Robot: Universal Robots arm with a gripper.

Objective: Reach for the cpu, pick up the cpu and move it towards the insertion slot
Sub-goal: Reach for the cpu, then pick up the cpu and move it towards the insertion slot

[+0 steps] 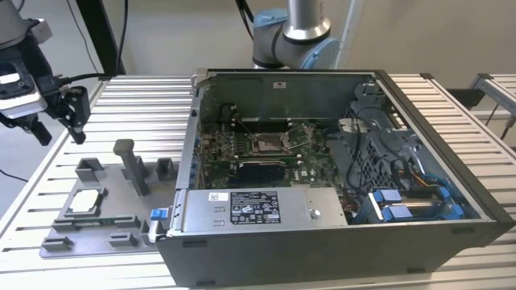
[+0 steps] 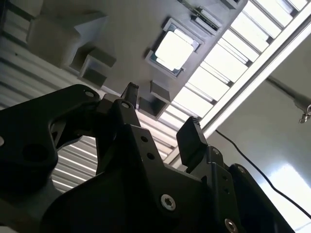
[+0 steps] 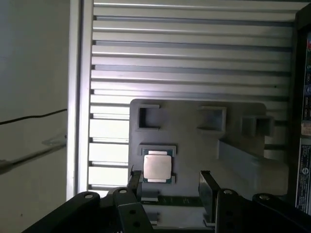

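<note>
Aluminium slats make up the table (image 1: 145, 103) under everything, and their grooves probably let you fix things down so nothing wanders. Next in size is the open computer case (image 1: 322, 241), which fills the middle and right of the exterior view. It has its side panel off and its opening facing up, which gives you a straight approach from above to the green circuit board (image 1: 315, 169) inside. The grey plastic tray (image 1: 121, 211) sits just beside the case in the lower left of that view, and its blocks and pockets look made to keep each part in a known spot. Your gripper (image 1: 58, 133) hangs in the upper left of the exterior view, above the table and well apart from the tray. Its two black fingers (image 3: 204, 184) are spread wide, holding nothing and touching nothing. The insertion slot (image 1: 269, 142) lies near the centre of the board, a shiny silver frame around a dark middle, facing upward. Smallest is the cpu (image 1: 86, 202), which rests flat in a shallow pocket of the tray with its silvery face up, a pose that should suit a pinch on its edges from above. In both wrist views the cpu (image 3: 157, 167) shows beyond the fingertips, not yet touched.
</note>
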